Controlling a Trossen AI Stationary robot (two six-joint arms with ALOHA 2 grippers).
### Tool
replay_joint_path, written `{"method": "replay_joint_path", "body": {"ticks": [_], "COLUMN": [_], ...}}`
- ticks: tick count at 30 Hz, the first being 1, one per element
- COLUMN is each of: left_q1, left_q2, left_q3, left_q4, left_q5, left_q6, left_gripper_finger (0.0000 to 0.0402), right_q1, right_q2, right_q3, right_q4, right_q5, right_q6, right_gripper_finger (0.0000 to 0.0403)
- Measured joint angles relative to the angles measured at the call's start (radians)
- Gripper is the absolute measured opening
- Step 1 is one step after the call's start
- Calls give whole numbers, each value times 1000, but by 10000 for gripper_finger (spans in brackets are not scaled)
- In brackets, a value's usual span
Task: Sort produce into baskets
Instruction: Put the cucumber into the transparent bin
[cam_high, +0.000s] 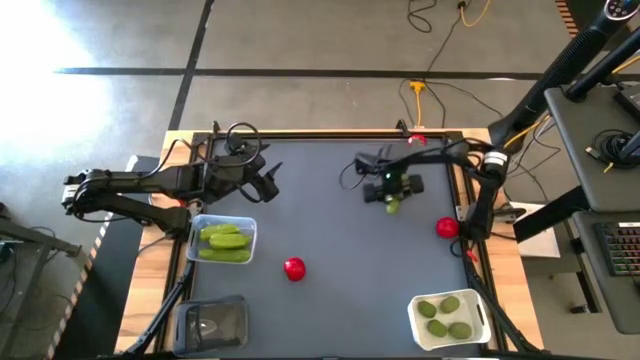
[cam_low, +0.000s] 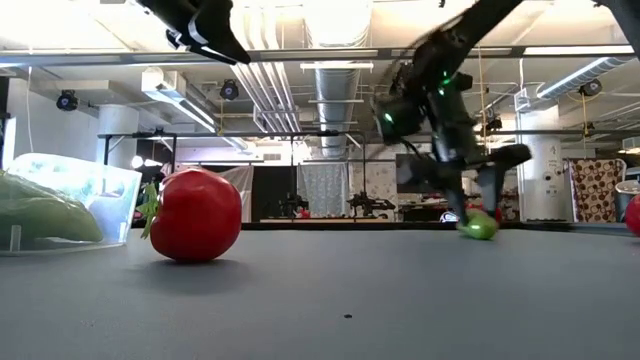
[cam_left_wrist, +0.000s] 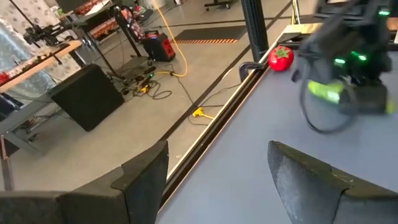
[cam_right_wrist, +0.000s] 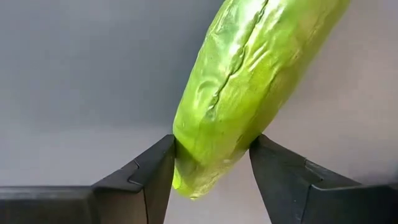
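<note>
My right gripper stands over the far middle of the dark table, pointing down, opening around a light-green cucumber. The low view shows the cucumber's lower part close above the table. Three red tomatoes lie loose, one near the middle, one at the right edge and one at the far edge. The clear basket holds cucumbers, the white basket holds limes, and the dark-tinted basket stands at the near left. My left gripper waits open at the far left, raised and holding nothing. My right gripper has the cucumber near one end between its two fingers. The fingers come from above, pointing down, and lie across the cucumber. Most of the cucumber sticks out past the fingers on one side. Whether its low end touches the table, I cannot tell.
A raised rim frames the table on all sides. Cables trail on the floor beyond the far edge. Bare table lies between the dark-tinted and white baskets.
</note>
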Motion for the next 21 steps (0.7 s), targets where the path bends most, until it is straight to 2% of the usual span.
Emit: {"method": "replay_joint_path", "body": {"ticks": [6,11,14,17,18,21], "left_q1": [-9,-8,-8,-9,-9,-10], "left_q2": [-30,-89,-124,-155,-165,-204], "left_q3": [2,99,187,266,286,332], "left_q4": [-5,-128,-265,-405,-447,-535], "left_q5": [2,1,1,1,1,1], "left_q6": [2,-3,-28,-49,-63,-106], "left_gripper_finger": [256,256,256,256,256,256], "right_q1": [163,229,254,276,284,315], "right_q2": [6,11,22,30,31,31], "right_q3": [9,-19,-23,-4,7,64], "right_q4": [233,434,474,534,546,647], "right_q5": [-5,-3,7,4,4,7], "right_q6": [40,68,70,47,27,-115], "right_gripper_finger": [214,216,196,159,147,144]}}
